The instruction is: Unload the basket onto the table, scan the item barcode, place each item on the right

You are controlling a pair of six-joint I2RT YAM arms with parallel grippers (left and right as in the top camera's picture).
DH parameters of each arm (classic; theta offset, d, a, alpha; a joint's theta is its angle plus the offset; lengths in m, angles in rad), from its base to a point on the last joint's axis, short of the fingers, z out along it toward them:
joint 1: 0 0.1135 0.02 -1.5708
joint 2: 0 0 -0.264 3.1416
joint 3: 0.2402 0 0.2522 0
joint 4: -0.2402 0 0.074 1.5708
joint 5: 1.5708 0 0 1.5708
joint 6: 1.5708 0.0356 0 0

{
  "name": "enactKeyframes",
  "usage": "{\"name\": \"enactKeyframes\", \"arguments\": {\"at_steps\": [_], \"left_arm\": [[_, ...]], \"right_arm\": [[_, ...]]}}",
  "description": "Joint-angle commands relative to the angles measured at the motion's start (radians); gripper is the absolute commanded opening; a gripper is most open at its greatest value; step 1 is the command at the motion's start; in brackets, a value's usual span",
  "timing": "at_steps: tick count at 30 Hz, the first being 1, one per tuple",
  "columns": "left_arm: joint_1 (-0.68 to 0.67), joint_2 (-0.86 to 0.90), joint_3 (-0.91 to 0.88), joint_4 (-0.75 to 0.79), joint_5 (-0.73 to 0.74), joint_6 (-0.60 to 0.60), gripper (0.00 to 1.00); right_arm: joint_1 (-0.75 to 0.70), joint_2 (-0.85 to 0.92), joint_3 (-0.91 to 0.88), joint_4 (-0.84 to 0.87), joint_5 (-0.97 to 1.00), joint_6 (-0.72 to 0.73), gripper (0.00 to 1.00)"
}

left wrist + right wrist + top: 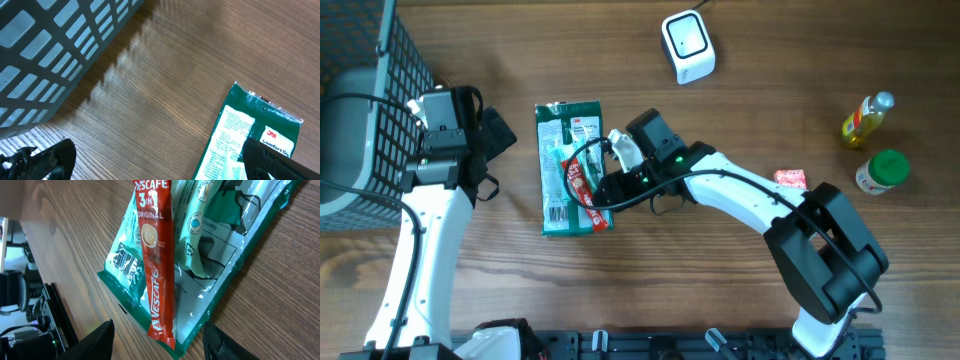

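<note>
Under my right claw (160, 344), at the near corner of the green 3M package (220, 255), lies one end of the red Nescafé sachet (156, 270). That claw is half spread and pinches nothing: a finger stands on each side of the sachet's end, and neither touches it. The sachet rests flat on the package, its long axis running straight away from the claw aslant across the package. The package's barcode (122, 260) shows just beside it. Both lie on the counter (740, 90) between my arms. My left claw (155, 162) is spread wide and empty on the package's other side, near the basket (45, 45). The right arm is nearer, so I judge the pick is its job. The white scanner (688, 45) is well apart.
</note>
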Motion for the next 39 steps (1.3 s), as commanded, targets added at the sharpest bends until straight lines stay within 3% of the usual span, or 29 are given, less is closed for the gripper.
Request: {"name": "enactKeyframes", "arguments": {"at_steps": [1,7,17,20,31,34,39], "left_arm": [[0.006,-0.005,0.008,0.0,-0.013,0.012,1.0],[0.006,-0.005,0.008,0.0,-0.013,0.012,1.0],[0.006,-0.005,0.008,0.0,-0.013,0.012,1.0],[0.006,-0.005,0.008,0.0,-0.013,0.012,1.0],[0.006,-0.005,0.008,0.0,-0.013,0.012,1.0],[0.006,-0.005,0.008,0.0,-0.013,0.012,1.0],[0.006,-0.005,0.008,0.0,-0.013,0.012,1.0]], "right_arm": [[0.013,-0.03,0.006,0.007,-0.027,-0.002,0.58],[0.019,-0.03,0.006,0.009,0.004,0.0,0.61],[0.077,-0.03,0.006,0.06,0.055,0.079,0.52],[0.126,-0.03,0.006,0.064,0.222,0.153,0.51],[0.263,-0.03,0.006,0.061,0.612,0.173,0.48],[0.286,-0.03,0.006,0.06,0.655,0.201,0.44],[0.307,-0.031,0.011,0.051,0.703,0.201,0.44]]}}
